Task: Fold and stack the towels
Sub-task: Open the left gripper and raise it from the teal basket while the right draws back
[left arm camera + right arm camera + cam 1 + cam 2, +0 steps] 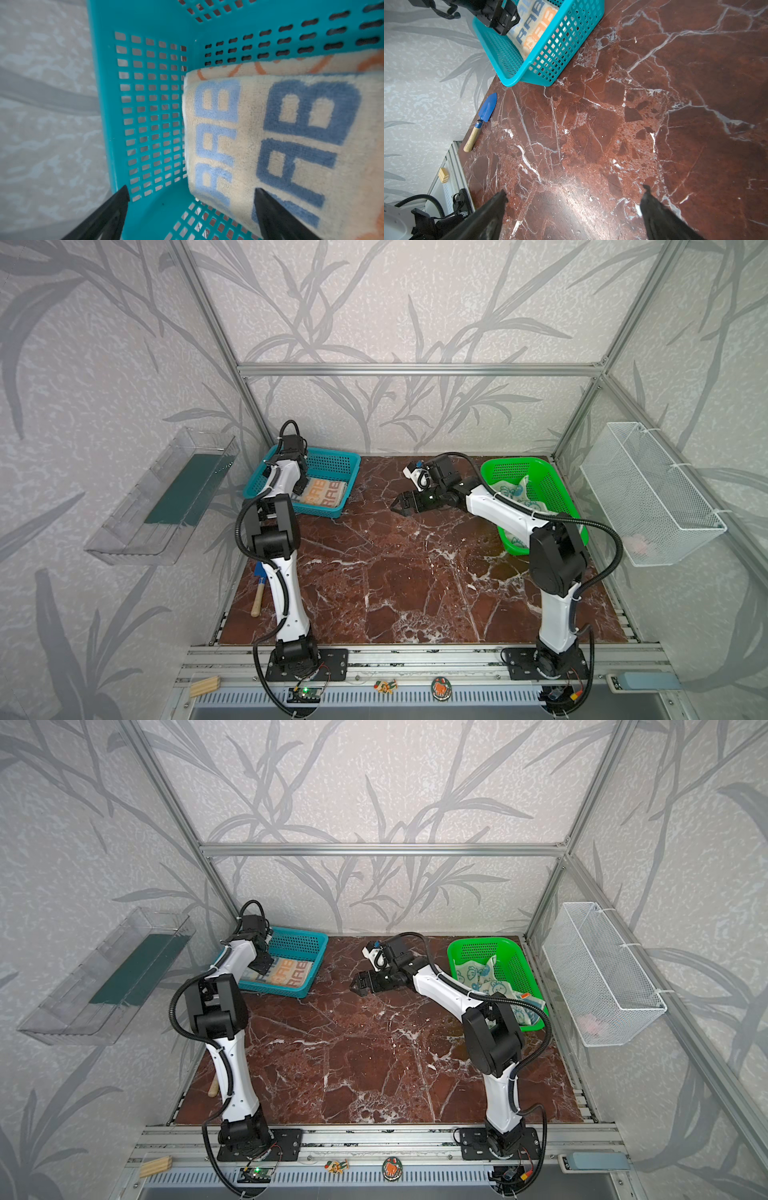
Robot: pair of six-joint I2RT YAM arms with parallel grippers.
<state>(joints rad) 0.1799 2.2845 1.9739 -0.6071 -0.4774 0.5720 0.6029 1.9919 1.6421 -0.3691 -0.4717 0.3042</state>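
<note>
Two arms, both jaws spread wide.
Left gripper (191,192) hangs in teal basket (328,466) at ten o'clock (over lettered towel (324,497)); right gripper (574,190) hovers toward twelve.

On the bench (395,572), a basket (332,466) stands back left with a folded towel (322,495) in it; a second basket (552,485) stands back right, holding crumpled towels (513,489). A trowel (258,593) lies along the bench's left edge.

Folded RABBIT towel (322,494) atop orange-print towel (270,64) in teal basket (332,462); blue-bunny towel (478,973) crumpled in green basket (519,965).
</note>
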